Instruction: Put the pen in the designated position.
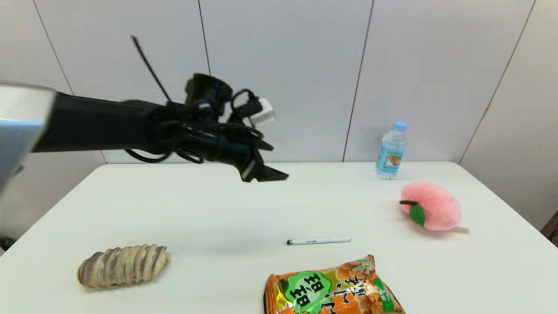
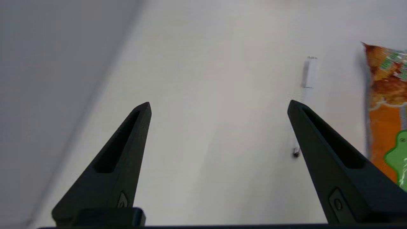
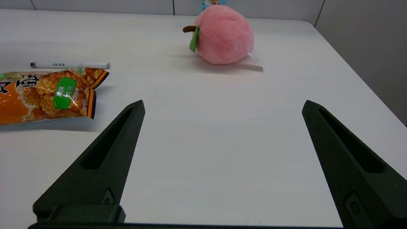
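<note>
Left edge of the white table (image 1: 218,209): a ridged brown-and-cream bread-shaped item (image 1: 123,265) lies near the front, nothing touching it.

The left arm reaches in from the left, raised well above the tabletop. Left gripper (image 1: 266,168) hangs in the air over the rear-middle of the table, fingers spread wide and holding nothing (left wrist view confirms it: both black fingers (image 2: 117,159) apart, bare tabletop between them).

Centre: the pen (image 1: 319,240) lies flat on the table, lengthwise left to right, black tip at its left end, dark print mid-barrel. It sits forward and right of the left gripper, well apart from it, untouched. In the left wrist view the pen (image 2: 307,76) is partly hidden behind one finger.

Just in front of the pen: an orange snack bag (image 1: 331,290) with a green label, flat at the front edge. The right wrist view shows the pen (image 3: 70,65) just behind the bag (image 3: 44,95); whether they touch there, can't tell.

Right side: a pink plush peach (image 1: 431,207) with a green leaf, beside and behind the pen, apart from it. Behind that, a water bottle (image 1: 392,150) stands upright near the rear edge.

Right gripper (image 3: 222,105): out of the head view, low over the front right of the table, fingers wide apart and empty.
</note>
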Robot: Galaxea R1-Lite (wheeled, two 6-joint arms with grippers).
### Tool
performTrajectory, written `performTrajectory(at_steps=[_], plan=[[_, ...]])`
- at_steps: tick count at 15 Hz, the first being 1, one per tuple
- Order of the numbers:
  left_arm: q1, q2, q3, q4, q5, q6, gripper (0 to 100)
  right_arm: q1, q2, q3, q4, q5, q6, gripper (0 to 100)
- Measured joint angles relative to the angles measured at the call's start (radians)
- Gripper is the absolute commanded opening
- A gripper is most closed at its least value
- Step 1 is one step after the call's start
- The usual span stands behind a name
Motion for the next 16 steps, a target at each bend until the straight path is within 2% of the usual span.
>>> performTrajectory(at_steps=[5,8,10,14,16], plan=[[0.217,-0.474,0.259,-0.016,0.154,-0.030,100,0.000,0.000,0.000,0.000,0.000,0.000,100],[0.389,-0.833,0.600,-0.077,0.188,-0.094,100,0.000,0.000,0.000,0.000,0.000,0.000,100],[0.459,-1.061,0.852,-0.147,0.200,-0.164,100,0.000,0.000,0.000,0.000,0.000,0.000,100],[0.514,-1.459,1.227,-0.239,0.241,-0.297,100,0.000,0.000,0.000,0.000,0.000,0.000,100],[0.494,-1.606,1.345,-0.228,0.312,-0.356,100,0.000,0.000,0.000,0.000,0.000,0.000,100]])
